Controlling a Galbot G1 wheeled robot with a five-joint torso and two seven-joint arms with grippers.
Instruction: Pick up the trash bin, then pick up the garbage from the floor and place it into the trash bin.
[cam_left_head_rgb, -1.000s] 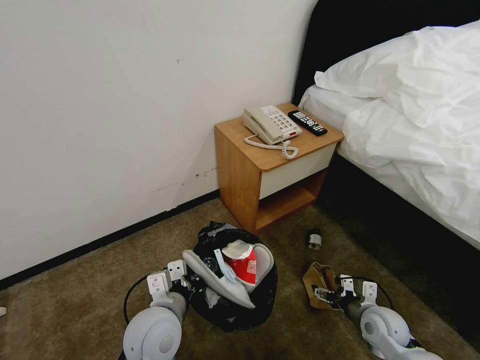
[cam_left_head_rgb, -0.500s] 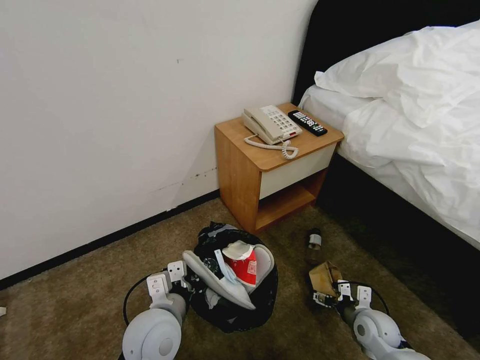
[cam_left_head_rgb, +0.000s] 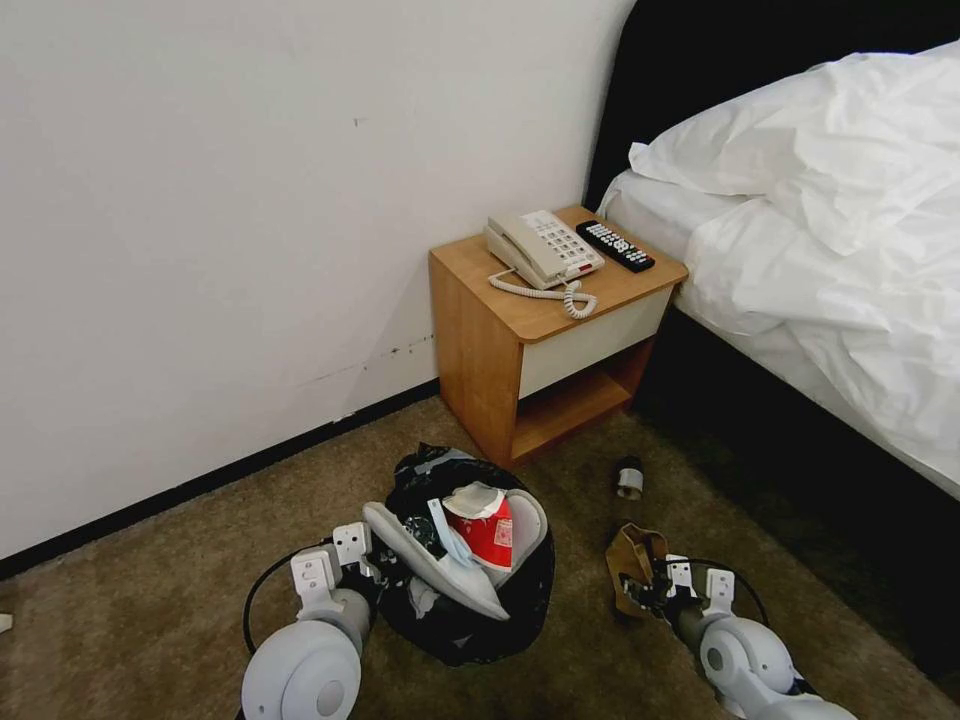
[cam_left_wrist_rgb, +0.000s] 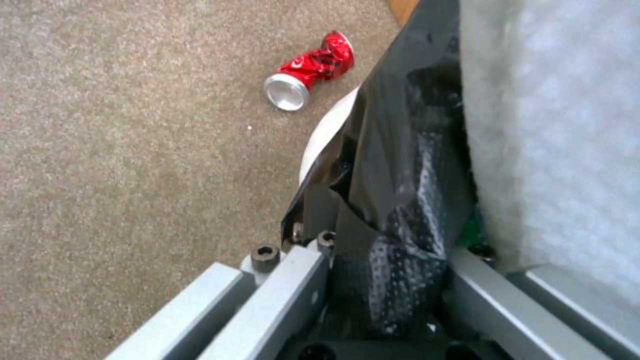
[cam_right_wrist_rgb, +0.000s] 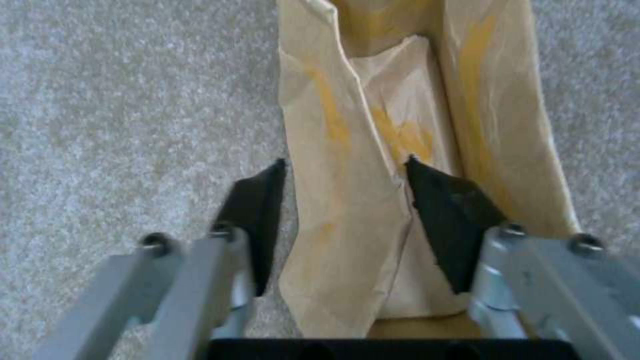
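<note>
Lower centre of the head view: trash bin (cam_left_head_rgb: 470, 590), stuffed with litter, its black liner pinched by the left gripper (cam_left_head_rgb: 375, 572). Lower right: brown paper bag (cam_left_head_rgb: 630, 565) on the carpet, between the spread jaws of the right gripper (cam_right_wrist_rgb: 343, 200). Close squarely on one fold before lifting.

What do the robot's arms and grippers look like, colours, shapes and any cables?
Both arms end in rounded pale grey joint housings. The left gripper and right gripper have white bracket plates with small holes at the wrist, and a thin black cable loops beside each. In the wrist views the fingers are grey metal bars with bolts, the right ones tipped with black wedge-shaped pads.
</note>
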